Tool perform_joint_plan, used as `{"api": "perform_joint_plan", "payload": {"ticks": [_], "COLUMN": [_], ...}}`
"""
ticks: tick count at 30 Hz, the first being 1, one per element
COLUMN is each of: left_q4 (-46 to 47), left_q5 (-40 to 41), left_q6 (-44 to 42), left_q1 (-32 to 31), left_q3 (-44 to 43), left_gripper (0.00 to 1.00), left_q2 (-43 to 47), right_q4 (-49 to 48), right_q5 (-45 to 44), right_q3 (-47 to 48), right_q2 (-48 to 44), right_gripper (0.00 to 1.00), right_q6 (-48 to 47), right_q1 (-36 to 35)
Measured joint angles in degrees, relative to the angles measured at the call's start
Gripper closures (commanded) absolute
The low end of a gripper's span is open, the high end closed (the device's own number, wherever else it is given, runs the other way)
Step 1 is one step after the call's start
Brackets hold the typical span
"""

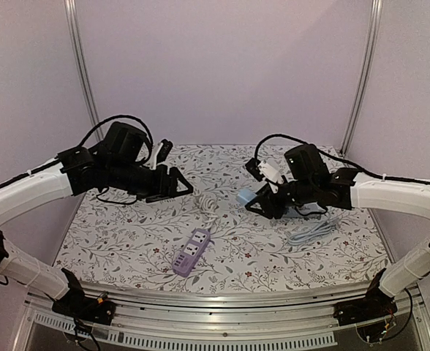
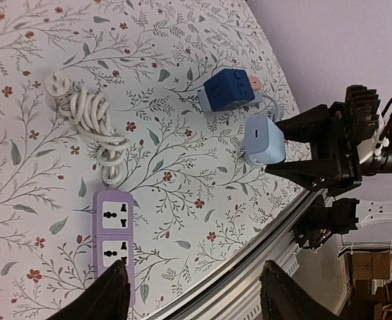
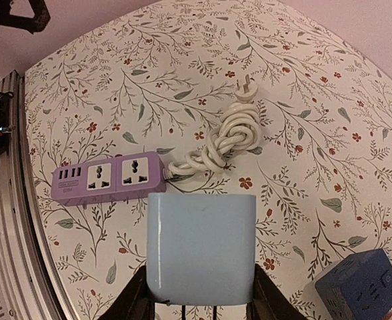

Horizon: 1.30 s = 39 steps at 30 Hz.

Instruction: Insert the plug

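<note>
A purple power strip with two sockets lies near the table's front, its white cord coiled behind it. It also shows in the left wrist view and the right wrist view. My right gripper is shut on a light blue plug adapter and holds it above the table, right of the strip; the adapter also shows in the left wrist view. My left gripper is open and empty, above the table behind and left of the strip.
A dark blue cube adapter sits on the table beyond the light blue one, also at the right wrist view's corner. A pale cable lies at the right. The metal front rail borders the floral table.
</note>
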State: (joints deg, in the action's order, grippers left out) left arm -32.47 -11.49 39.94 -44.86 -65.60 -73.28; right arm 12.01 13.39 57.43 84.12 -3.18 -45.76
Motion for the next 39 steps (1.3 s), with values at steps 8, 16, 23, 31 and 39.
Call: {"api": "perform_joint_plan", "payload": {"ticks": [8,16,23,31,39], "left_q4": [0.83,3.82,8.04,9.49,9.44], "left_q5": [-6.54,-17.22,-22.58,-24.35,-26.12], "left_q6": [2.45,10.45,16.20,18.36,18.60], "left_q1": [-1.92,-3.06,-3.30,-3.08,-2.45], "left_q3": [-10.08,-18.86,-20.79,-20.90,-20.81], "left_gripper": [0.35,0.37,0.40,0.49,0.52], "left_q2": [-9.75,-20.76,-21.88,-21.88,-21.94], "right_q4": [4.09,4.92,5.64,6.16,5.90], "right_q5": [-1.22,-3.89,-5.44,-5.95,-5.57], "right_q3": [6.45,8.79,8.83,9.53,9.53], "right_q2": [-3.82,-6.49,-6.54,-6.54,-6.67], "right_gripper": [1.00,1.00,1.00,1.00,1.00], "right_q6": [-0.07,-0.70,-1.31,-2.38,-3.54], "right_q1": [-0.11,-3.19,-6.05,-6.69,-6.71]}}
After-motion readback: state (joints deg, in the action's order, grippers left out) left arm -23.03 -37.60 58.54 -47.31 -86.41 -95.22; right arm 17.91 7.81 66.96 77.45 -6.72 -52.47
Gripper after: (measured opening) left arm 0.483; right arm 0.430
